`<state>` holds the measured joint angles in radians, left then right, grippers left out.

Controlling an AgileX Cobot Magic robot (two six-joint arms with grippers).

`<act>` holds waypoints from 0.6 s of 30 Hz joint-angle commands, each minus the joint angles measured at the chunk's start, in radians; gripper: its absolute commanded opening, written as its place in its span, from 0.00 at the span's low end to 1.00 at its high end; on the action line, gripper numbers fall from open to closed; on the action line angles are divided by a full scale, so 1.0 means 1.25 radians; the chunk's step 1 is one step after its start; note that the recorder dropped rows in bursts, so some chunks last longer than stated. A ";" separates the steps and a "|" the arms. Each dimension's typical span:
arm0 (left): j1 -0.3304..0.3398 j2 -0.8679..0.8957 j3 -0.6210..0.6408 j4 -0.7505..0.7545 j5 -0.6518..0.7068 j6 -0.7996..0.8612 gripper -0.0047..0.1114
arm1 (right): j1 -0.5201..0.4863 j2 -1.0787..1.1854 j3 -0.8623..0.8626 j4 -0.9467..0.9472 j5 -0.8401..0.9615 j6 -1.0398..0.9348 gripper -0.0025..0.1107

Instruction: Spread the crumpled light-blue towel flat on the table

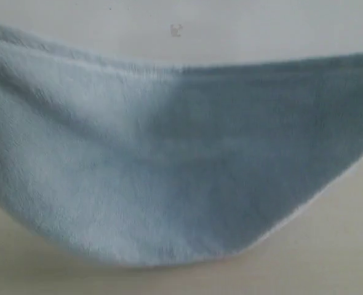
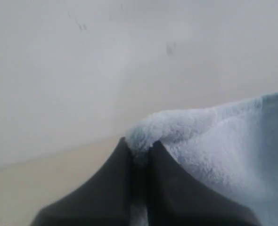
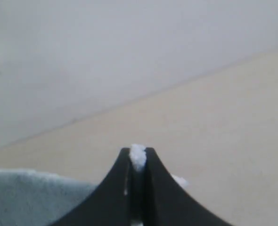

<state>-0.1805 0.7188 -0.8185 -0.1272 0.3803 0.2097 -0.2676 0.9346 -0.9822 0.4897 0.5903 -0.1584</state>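
Towel (image 1: 169, 172) sags between left gripper (image 2: 140, 150) and right gripper (image 3: 137, 157), both clamped on it; right's shallow bite may slip.

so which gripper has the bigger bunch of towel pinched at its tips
The left gripper: a thick fold of the towel bulges over its tips, while the right gripper pinches only a small tuft.

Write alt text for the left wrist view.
The left gripper, its dark jaws closed together, pinches a bunched edge of a fluffy light-blue towel. The rest of the towel runs out of frame, and the pale beige table lies blurred beyond it.
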 commanded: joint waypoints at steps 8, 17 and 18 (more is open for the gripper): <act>-0.002 -0.124 0.004 0.127 -0.016 -0.012 0.07 | 0.027 -0.127 0.004 -0.049 -0.033 -0.047 0.02; -0.002 0.213 0.004 0.159 -0.055 -0.016 0.07 | 0.033 0.228 0.004 -0.062 -0.040 -0.050 0.02; -0.002 0.253 0.004 0.159 -0.057 -0.018 0.07 | 0.033 0.270 0.004 -0.064 -0.040 -0.059 0.02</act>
<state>-0.1805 0.9204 -0.8168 0.0640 0.3325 0.2034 -0.2292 1.1758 -0.9784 0.4230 0.5471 -0.2086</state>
